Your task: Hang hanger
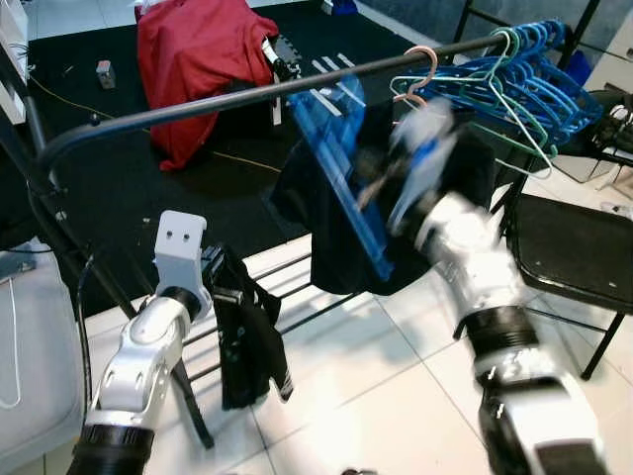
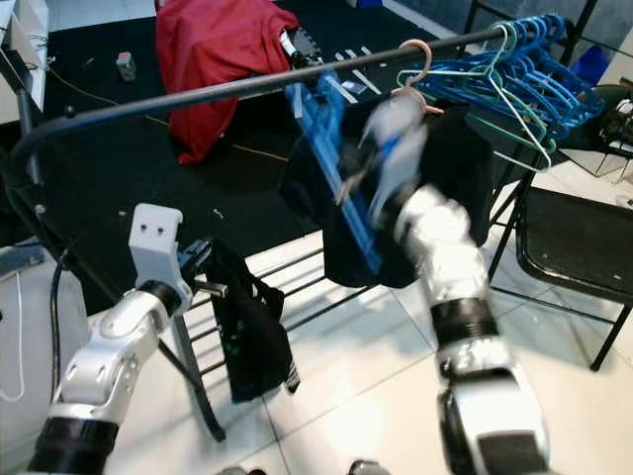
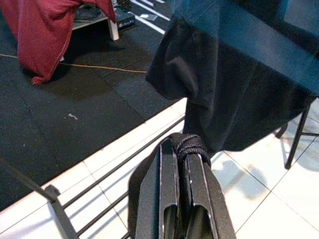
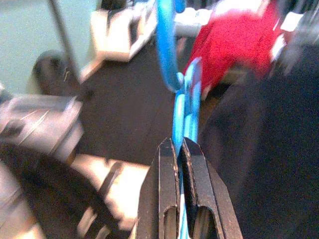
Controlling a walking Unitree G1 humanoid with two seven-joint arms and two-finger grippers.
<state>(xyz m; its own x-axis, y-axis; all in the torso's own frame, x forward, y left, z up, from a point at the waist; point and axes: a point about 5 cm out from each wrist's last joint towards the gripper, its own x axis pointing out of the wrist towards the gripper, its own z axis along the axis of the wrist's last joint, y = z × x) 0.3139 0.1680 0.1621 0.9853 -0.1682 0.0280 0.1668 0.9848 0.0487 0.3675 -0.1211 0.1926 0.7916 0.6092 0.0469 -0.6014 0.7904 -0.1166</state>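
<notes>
We are holding the blue hanger (image 4: pixel 179 107) pinched between our right gripper (image 4: pixel 180 149) fingers — just under the black rail (image 1: pixel 227 99), our left gripper (image 3: pixel 180 149) fingers closing on black cloth (image 1: pixel 247 336).

Motion-blurred silver right arm (image 1: pixel 465 257) and right gripper (image 4: pixel 180 149); translucent blue plastic hanger (image 1: pixel 341 173) partly smeared; black garment (image 3: pixel 234 94) cut off by frame edge.
</notes>
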